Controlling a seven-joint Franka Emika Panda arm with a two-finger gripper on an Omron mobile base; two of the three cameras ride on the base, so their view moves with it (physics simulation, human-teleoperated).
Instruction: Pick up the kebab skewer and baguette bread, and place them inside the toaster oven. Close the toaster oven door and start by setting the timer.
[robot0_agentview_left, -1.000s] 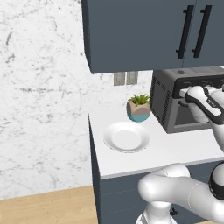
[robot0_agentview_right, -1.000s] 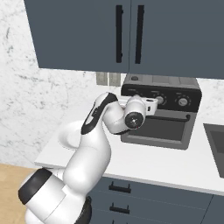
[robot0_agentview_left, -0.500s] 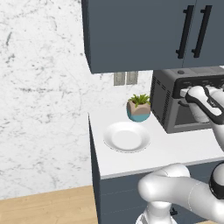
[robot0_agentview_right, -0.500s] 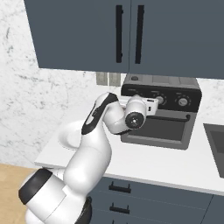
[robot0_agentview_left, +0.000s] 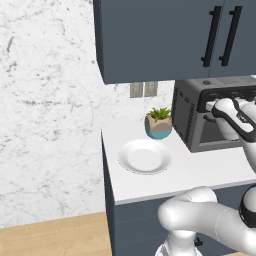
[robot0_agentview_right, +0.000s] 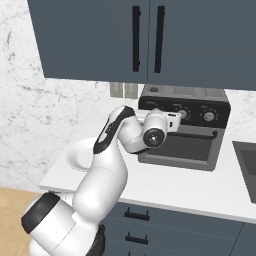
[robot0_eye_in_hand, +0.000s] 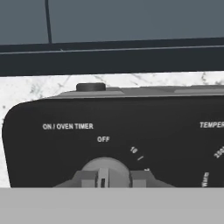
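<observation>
The toaster oven (robot0_agentview_left: 192, 122) (robot0_agentview_right: 185, 107) stands on the counter with its door (robot0_agentview_right: 186, 148) shut, the black bar handle (robot0_agentview_right: 197, 134) across the door's top. My gripper (robot0_agentview_right: 176, 120) (robot0_agentview_left: 210, 107) is up against the oven's top left front. In the hand view it (robot0_eye_in_hand: 105, 180) is shut on the round grey timer knob (robot0_eye_in_hand: 105, 166), below the words "ON / OVEN TIMER" and "OFF", one finger (robot0_eye_in_hand: 85, 177) on each side of it. The kebab skewer and the baguette bread are hidden from view.
A white plate (robot0_agentview_left: 145, 157) (robot0_agentview_right: 79, 153) lies on the counter left of the oven. A small potted plant (robot0_agentview_left: 159, 123) stands behind it. Dark blue wall cabinets (robot0_agentview_right: 150, 40) hang close above the oven. A sink (robot0_agentview_right: 247, 156) begins at the right.
The fingers have come together on the timer knob. The arm and the base have stayed where they were.
</observation>
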